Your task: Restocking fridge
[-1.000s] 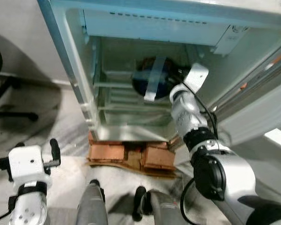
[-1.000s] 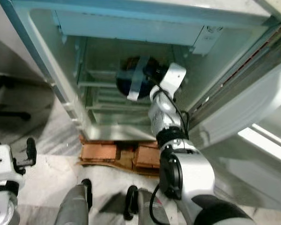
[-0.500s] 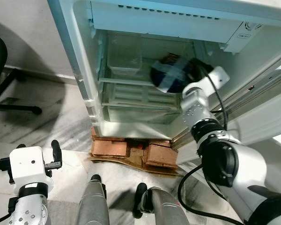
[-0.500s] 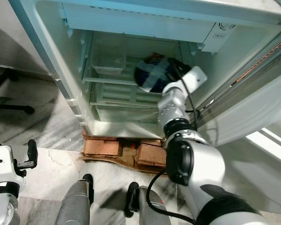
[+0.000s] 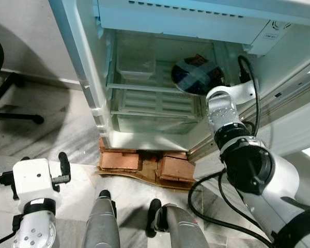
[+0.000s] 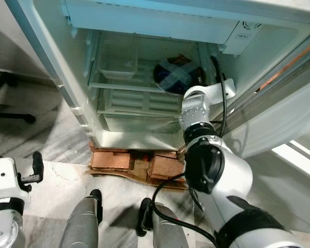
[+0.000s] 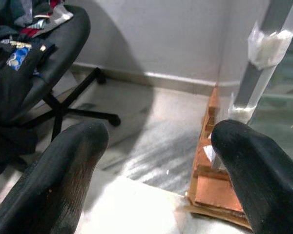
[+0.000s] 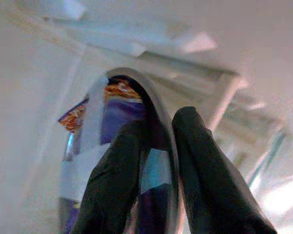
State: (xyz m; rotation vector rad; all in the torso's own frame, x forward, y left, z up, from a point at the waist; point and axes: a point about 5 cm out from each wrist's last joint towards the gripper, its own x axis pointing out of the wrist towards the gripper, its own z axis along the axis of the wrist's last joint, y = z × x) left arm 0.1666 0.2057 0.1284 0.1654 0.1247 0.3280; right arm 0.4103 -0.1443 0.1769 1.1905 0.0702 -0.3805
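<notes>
Right gripper [image 8: 156, 161] clamped on the bowl [image 5: 195, 76] rim, bowl at our one o'clock over the fridge shelf [image 5: 144, 88]. Placing step, we judge; next: lower, release.

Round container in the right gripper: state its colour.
Dark blue round container crossed by pale tape strips, clearest in the left eye view.

A pale grey plaster wall [image 7: 161, 34] meets a grey-veined marble floor [image 5: 51, 129] along a low skirting board [image 7: 151, 80]. A black swivel office chair [image 7: 34, 63], heaped with dark clothing [image 7: 24, 19], stands on its wheeled base well to the left. Reddish-brown bricks [image 5: 144, 164] rest on flattened brown cardboard [image 5: 144, 178], daylight brightening the lower right.
</notes>
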